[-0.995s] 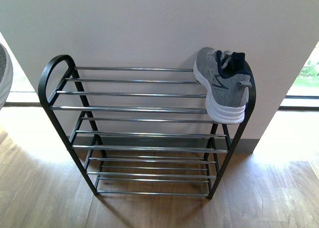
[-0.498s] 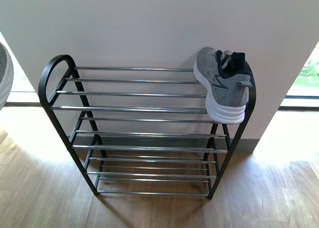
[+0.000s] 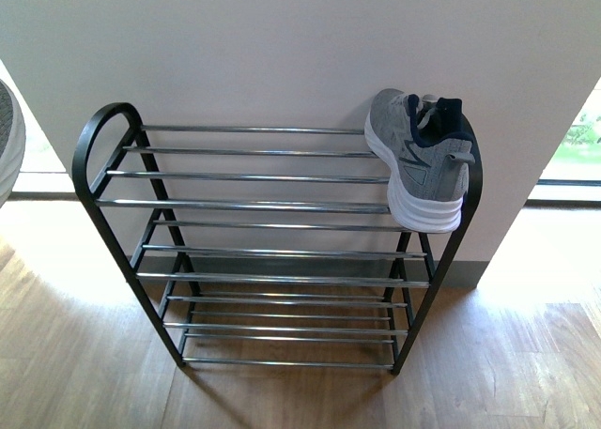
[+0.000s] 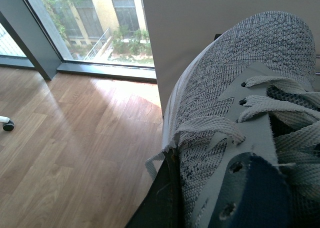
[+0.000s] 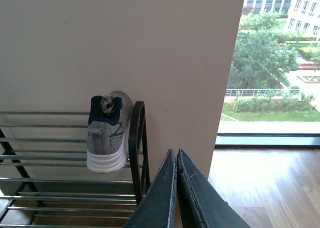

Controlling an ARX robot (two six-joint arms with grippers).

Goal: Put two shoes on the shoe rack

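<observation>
Grey knit sneaker (image 3: pixel 418 166) sits on black chrome-barred rack (image 3: pixel 235 205); left fingers (image 4: pixel 162 200) pinch its twin (image 4: pixel 225 78), right fingers (image 5: pixel 162 193) pressed together; next, rack it alongside.

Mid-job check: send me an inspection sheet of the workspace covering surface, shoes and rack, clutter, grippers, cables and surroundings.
Surface: wooden floor, with sunlit patches.
Job's things: shoe rack stands against the wall. First shoe sits on the top tier at the right end, its heel overhanging the front bar. Second shoe is off the rack, in the left gripper.
Clutter: a castor wheel on the floor near the window.
Grippers: left gripper is shut on the second shoe, with only one finger showing. Right gripper is shut and empty.
Cables: nothing seen.
Surroundings: tall windows, with greenery and buildings outside.
</observation>
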